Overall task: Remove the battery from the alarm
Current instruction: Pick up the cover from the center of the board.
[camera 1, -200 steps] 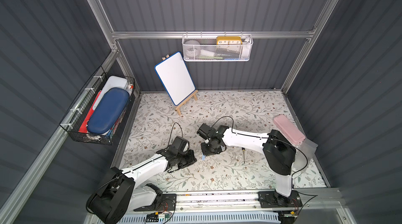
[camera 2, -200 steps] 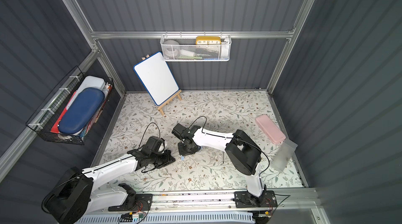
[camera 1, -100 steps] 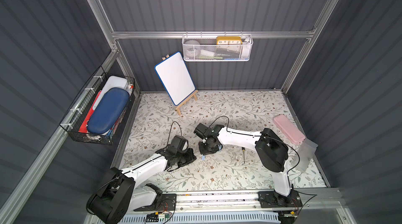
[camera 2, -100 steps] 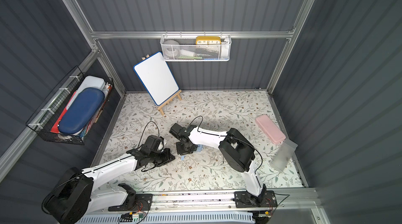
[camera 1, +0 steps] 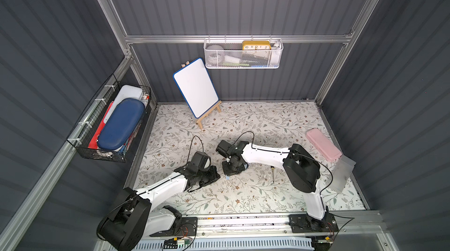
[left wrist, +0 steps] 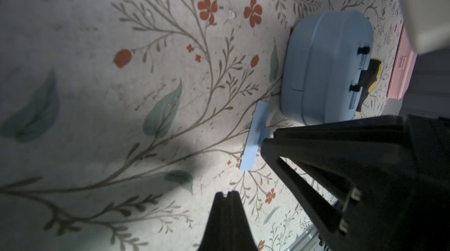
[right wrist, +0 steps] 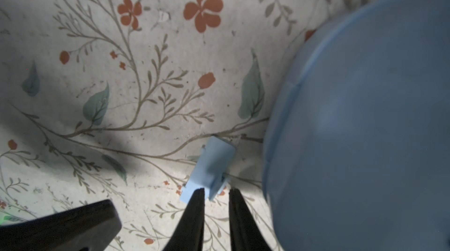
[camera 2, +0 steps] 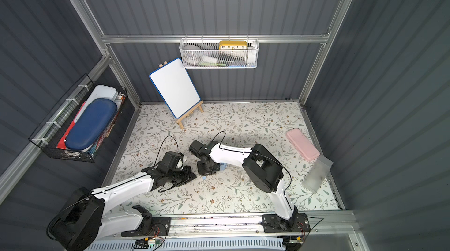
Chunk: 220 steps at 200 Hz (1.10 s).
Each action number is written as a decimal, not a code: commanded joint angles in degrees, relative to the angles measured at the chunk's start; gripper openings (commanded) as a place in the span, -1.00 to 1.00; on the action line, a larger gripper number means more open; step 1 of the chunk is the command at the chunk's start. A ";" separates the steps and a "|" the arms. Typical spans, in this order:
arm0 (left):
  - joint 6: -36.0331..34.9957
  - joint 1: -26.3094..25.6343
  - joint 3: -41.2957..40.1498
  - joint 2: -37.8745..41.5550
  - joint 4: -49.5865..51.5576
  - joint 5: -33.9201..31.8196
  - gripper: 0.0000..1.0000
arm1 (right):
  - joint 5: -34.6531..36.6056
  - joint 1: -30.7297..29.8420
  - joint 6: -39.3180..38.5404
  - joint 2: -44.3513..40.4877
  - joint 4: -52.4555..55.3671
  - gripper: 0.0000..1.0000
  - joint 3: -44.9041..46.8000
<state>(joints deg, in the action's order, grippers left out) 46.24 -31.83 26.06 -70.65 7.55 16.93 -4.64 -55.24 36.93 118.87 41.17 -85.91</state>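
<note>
One rounded light-blue alarm [left wrist: 326,67] lies back-up; left fingers [left wrist: 219,220] together, right fingers [right wrist: 194,213] apart.

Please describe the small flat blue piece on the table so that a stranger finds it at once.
On the floral table, find the light-blue alarm lying near the middle. The cover piece lies close beside it, not touching. It has the same blue, but is thin, flat and far smaller than the rounded alarm.
</note>
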 commanded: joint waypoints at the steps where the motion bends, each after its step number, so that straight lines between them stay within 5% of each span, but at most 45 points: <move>1: -0.85 0.46 -0.88 1.23 -0.10 1.03 -1.00 | 0.70 -0.21 0.25 1.27 1.18 -0.57 -1.02; 141: -0.01 0.46 -1.47 1.51 -0.52 0.49 -1.00 | -0.65 0.37 -1.54 -3.57 -2.81 -0.86 3.78; 187: -0.19 0.63 0.23 3.12 -0.05 -1.25 -1.00 | -21.34 5.34 -3.27 -12.00 -13.97 -0.89 12.48; 220: -1.38 0.72 1.23 6.71 -0.05 -2.59 -0.75 | -35.26 9.42 -4.30 -16.27 -16.20 -0.89 15.70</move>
<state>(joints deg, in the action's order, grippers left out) 46.24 -31.44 25.47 -67.13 7.35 15.73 -26.30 -48.16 34.00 105.25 29.17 -72.27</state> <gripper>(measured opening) 0.086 0.082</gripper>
